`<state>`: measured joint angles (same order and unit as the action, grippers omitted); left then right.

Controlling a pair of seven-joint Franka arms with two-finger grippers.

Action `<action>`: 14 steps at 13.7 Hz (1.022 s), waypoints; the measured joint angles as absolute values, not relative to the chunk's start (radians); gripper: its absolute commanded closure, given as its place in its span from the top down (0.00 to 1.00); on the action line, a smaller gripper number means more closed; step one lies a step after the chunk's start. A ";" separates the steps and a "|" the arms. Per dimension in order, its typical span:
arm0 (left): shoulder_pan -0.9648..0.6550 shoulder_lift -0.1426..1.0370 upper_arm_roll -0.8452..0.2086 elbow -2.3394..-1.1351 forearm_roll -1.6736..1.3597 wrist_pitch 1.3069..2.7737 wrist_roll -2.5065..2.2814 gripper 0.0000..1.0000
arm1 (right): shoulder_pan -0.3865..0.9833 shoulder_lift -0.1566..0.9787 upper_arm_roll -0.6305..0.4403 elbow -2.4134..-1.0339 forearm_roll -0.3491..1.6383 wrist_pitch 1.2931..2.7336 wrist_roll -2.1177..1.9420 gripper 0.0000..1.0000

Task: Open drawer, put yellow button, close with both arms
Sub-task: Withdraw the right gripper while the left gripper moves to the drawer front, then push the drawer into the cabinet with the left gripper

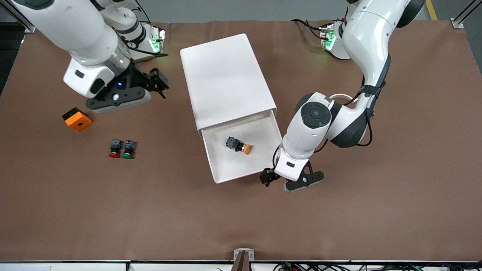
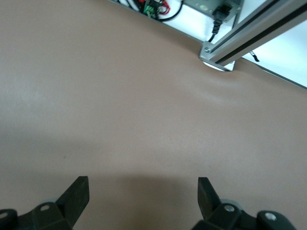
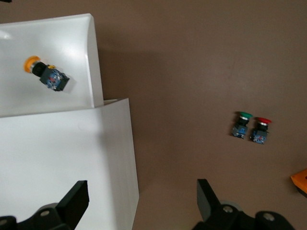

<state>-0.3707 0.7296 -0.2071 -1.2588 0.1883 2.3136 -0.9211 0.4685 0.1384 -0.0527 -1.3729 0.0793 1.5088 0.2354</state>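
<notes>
The yellow button (image 1: 237, 144) lay inside the pulled-out drawer (image 1: 260, 130). The left tool (image 1: 270, 177), spread wide and empty, hung by the drawer's front corner, likely positioned to push; the right tool (image 1: 160, 82), also spread and empty, was moving beside the cabinet (image 1: 225, 75).

The cabinet (image 1: 226, 81) stands mid-surface (image 1: 113, 210) between the two arms. Its drawer (image 1: 244, 165) is pulled out toward the front camera, and the yellow button (image 1: 238, 145) lies on its side inside it. Toward the right arm's end, two buttons (image 1: 121, 149) stand side by side, touching or nearly so; the block (image 1: 77, 119) sits near them, farther from the camera. The left hand (image 1: 266, 177) hovers beside the drawer's front corner, the right hand (image 1: 160, 81) is moving beside the cabinet.
</notes>
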 measured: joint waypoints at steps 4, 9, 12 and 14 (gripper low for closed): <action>-0.390 0.748 -0.203 -1.258 0.195 2.338 -0.866 1.00 | 0.391 -0.037 -0.055 -1.610 0.075 1.573 0.198 1.00; -0.402 0.770 -0.201 -1.258 0.195 2.360 -0.800 1.00 | 0.176 -0.070 -0.060 -1.646 0.075 1.557 -0.009 1.00; -0.416 0.777 -0.201 -1.257 0.195 2.361 -0.799 1.00 | 0.082 -0.070 -0.061 -1.645 0.075 1.542 -0.067 1.00; -0.426 0.779 -0.201 -1.257 0.195 2.361 -0.799 1.00 | 0.057 -0.071 -0.061 -1.636 0.075 1.535 -0.067 1.00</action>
<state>-0.4257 0.7792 -0.2007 -1.2573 0.1951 2.3610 -0.7988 0.0573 -0.0710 -0.0609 -1.6362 0.0753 1.5350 -0.0671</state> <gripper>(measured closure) 0.000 0.000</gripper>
